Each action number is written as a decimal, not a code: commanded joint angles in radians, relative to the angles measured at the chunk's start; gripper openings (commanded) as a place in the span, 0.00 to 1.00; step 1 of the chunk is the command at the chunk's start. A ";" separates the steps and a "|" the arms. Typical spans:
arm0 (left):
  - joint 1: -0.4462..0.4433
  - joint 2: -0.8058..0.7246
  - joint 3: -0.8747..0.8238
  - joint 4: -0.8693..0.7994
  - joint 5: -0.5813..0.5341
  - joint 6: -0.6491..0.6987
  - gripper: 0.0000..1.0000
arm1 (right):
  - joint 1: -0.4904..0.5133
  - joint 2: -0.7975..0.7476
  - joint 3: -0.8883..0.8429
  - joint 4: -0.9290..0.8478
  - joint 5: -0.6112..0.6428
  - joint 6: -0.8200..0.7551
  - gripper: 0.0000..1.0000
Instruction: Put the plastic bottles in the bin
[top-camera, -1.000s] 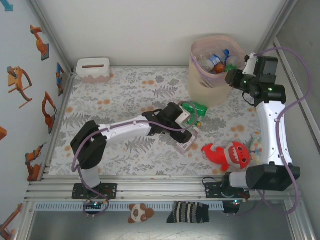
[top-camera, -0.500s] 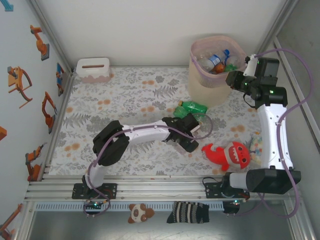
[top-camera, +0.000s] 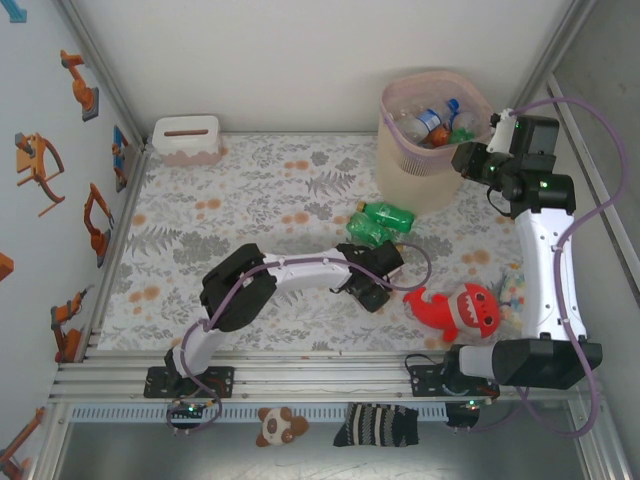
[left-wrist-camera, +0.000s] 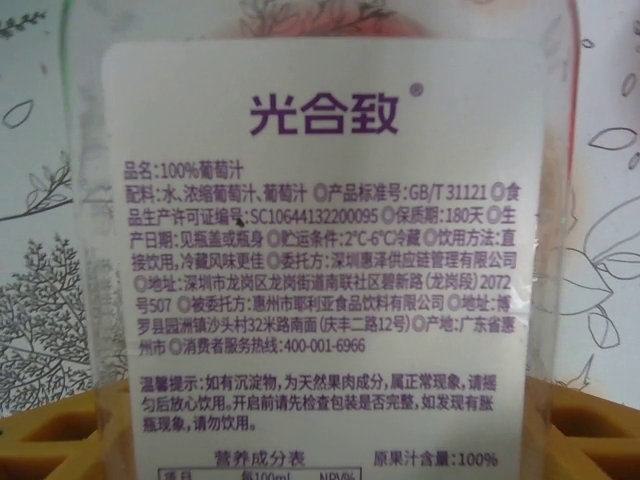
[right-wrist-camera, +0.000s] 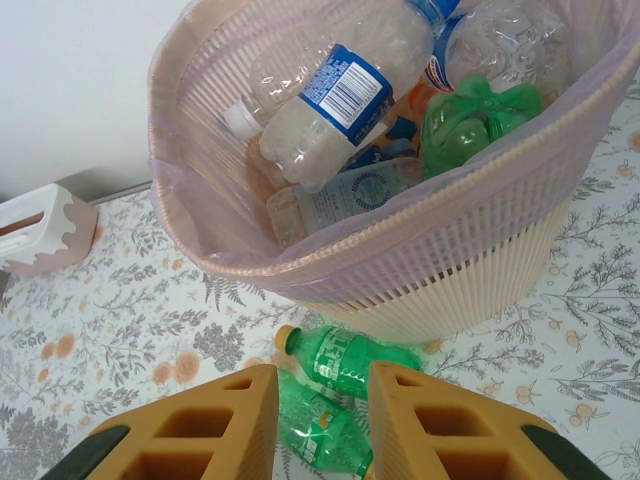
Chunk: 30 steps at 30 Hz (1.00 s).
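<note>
We see a clear juice bottle (left-wrist-camera: 320, 60) up close in the left wrist view, reaching from edge to edge of the frame. Its white label (left-wrist-camera: 320, 250) carries purple Chinese print. The brand 光合致 stands in large characters at the top. Below it we read "100%葡萄汁", "GB/T 31121" and the number "400-001-6966", and at the bottom "原果汁含量:100%". The orange fingers (left-wrist-camera: 45, 435) of the left gripper (top-camera: 374, 286) show in the two lower corners, partly open and closing, with the bottle between them. From above, that gripper sits low over the flowered table (top-camera: 250, 190), a little below the centre of the frame. It is just left of a red shark toy (top-camera: 462, 308).

Two green bottles (top-camera: 380, 222) lie side by side on the table just above the left gripper, near the foot of the bin. One has an orange-yellow cap (right-wrist-camera: 287, 338).

The bin (top-camera: 405, 175) stands in the upper right of the overhead view, with a beige ribbed wall and a pale pink liner folded over the rim. Inside we see a clear bottle with a blue barcode label (right-wrist-camera: 330, 95), a crushed green bottle (right-wrist-camera: 465, 120) and more clear ones, their print too small to read. The right gripper (top-camera: 470, 158) hovers at the bin's right rim. Its fingers (right-wrist-camera: 200, 430) stand apart with nothing between them. A white box (top-camera: 186, 140) sits at the upper left.
</note>
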 joint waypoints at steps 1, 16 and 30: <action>-0.001 -0.051 -0.034 -0.030 -0.041 -0.002 0.63 | 0.006 -0.025 -0.005 -0.003 -0.018 -0.006 0.29; 0.135 -0.472 -0.360 0.242 0.057 -0.031 0.56 | 0.005 -0.134 -0.100 0.104 -0.093 0.001 0.31; 0.276 -0.792 -0.458 0.564 0.407 0.067 0.57 | 0.005 -0.234 -0.237 0.427 -0.456 0.089 0.50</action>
